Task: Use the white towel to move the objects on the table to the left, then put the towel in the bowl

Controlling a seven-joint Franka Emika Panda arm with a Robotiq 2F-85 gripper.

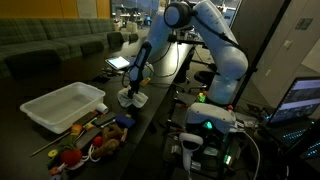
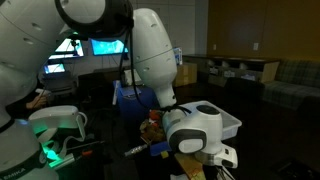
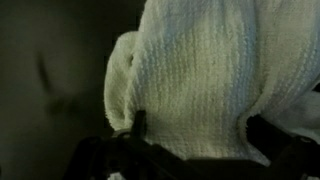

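Observation:
My gripper [image 1: 133, 92] hangs over the dark table and is open around the white towel [image 1: 133, 98], which touches or nearly touches the table top. In the wrist view the towel [image 3: 200, 75] fills most of the picture, bunched between my two dark fingers [image 3: 195, 135]. A white rectangular bowl-like bin [image 1: 63, 104] stands to the left of the towel. Several small coloured objects [image 1: 95, 140] lie on the table in front of the bin. In an exterior view the robot's body hides the towel; only part of the white bin [image 2: 228, 122] and a few objects [image 2: 152, 130] show.
A sofa [image 1: 50, 40] stands behind the table. A tablet [image 1: 118, 62] lies on the table just beyond the towel. Equipment with green lights [image 1: 205, 120] and a laptop [image 1: 300, 100] stand beside the robot base. A white device [image 2: 195, 128] blocks the foreground.

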